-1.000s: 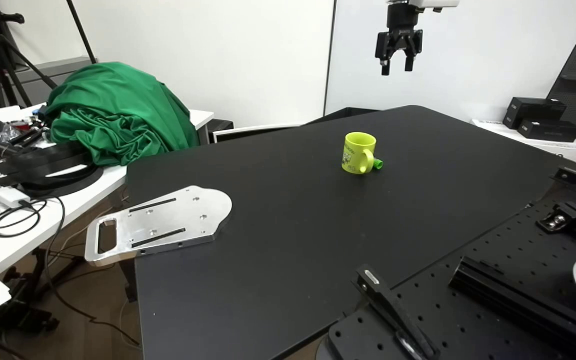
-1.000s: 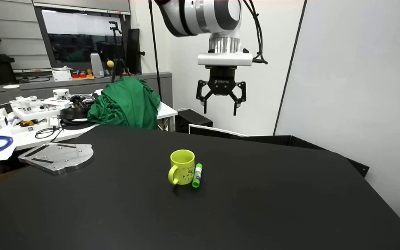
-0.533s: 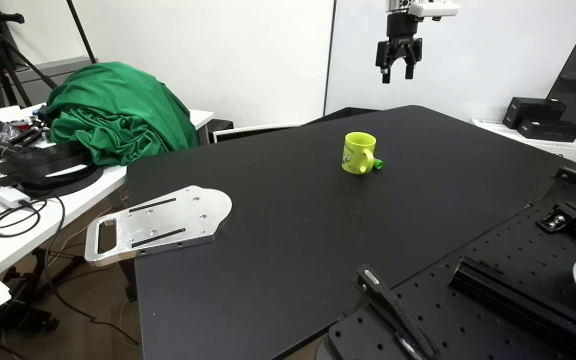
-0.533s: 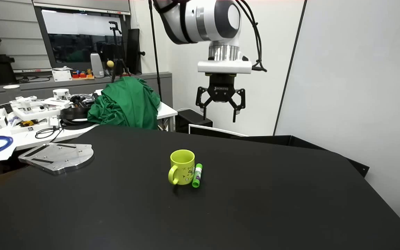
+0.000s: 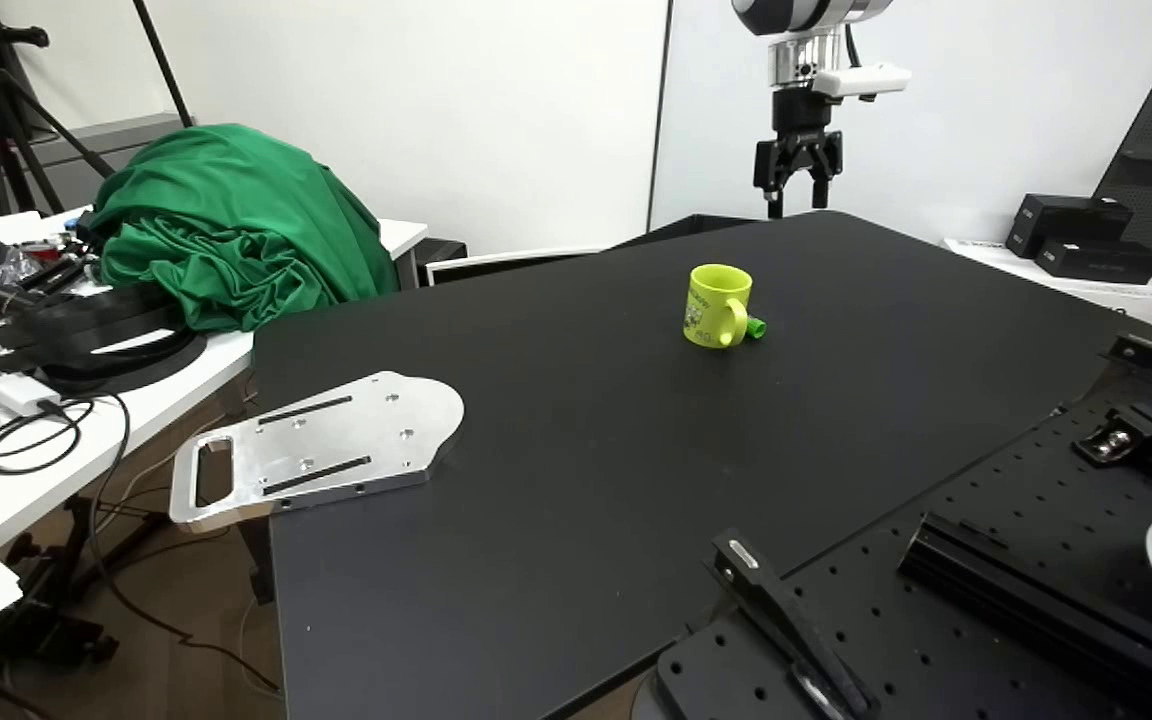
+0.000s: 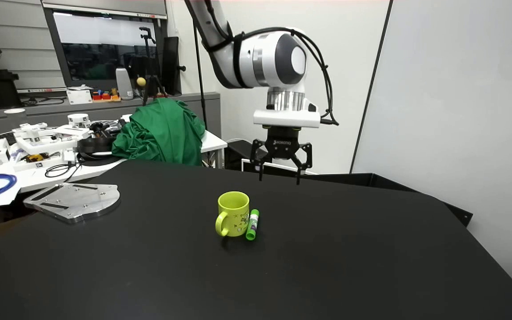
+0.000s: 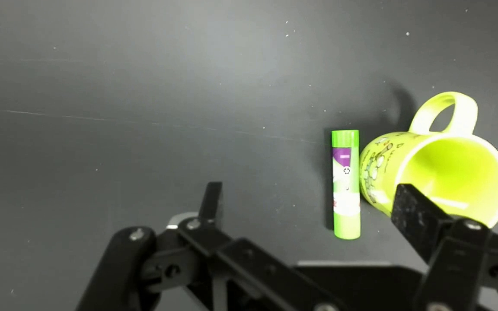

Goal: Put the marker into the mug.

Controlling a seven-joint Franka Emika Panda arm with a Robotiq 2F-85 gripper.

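Higher than the mug (image 6: 234,214), the empty pincer (image 6: 279,180) stands wide, presumably so its fingers (image 7: 417,220) can pass around the marker (image 7: 346,185), which lies on the table (image 6: 349,258) just beside this mug.

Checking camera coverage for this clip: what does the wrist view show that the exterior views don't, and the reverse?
Only the wrist view: a long, thin, pale scratch on the flat black tabletop.

Only the exterior views, among other things: a crumpled green cloth, a flat silver metal plate and the white-and-grey robot arm.

Shared by all: the tabletop, the lime-green, round, handled mug, the bright-green cylindrical marker (mostly hidden behind the mug in an exterior view) and the open, black, two-fingered tool.
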